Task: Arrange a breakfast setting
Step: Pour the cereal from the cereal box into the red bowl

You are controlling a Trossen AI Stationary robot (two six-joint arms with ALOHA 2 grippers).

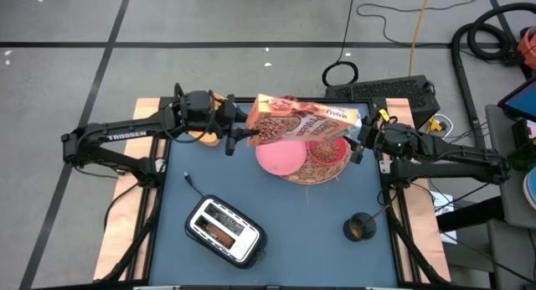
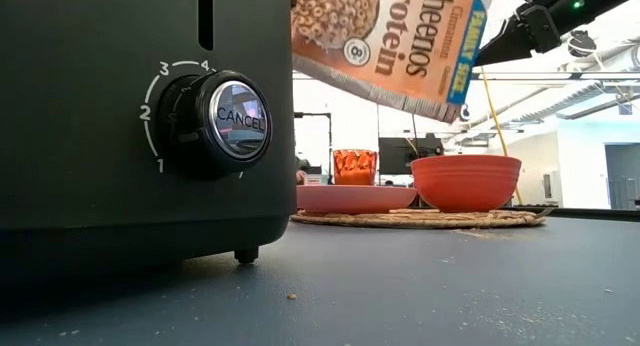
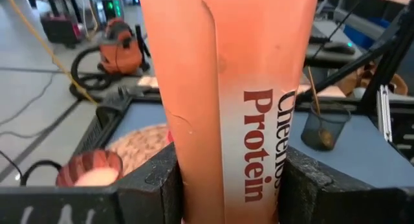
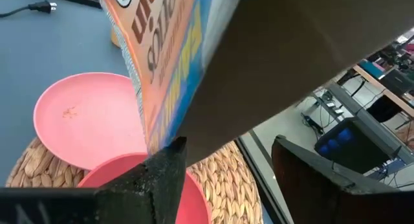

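1. My left jaws (image 3: pixel 226 185) clamp the cereal box (image 1: pixel 301 122) at its base, upper centre of high view.
2. My right jaws (image 4: pixel 226 179) are part open by its open top end, not gripping it.
3. Box hangs over the red bowl (image 1: pixel 325 152), likely for pouring.
4. Bowl and pink plate (image 1: pixel 280 158) share the straw mat (image 1: pixel 328 175) on the desk (image 1: pixel 293 214).
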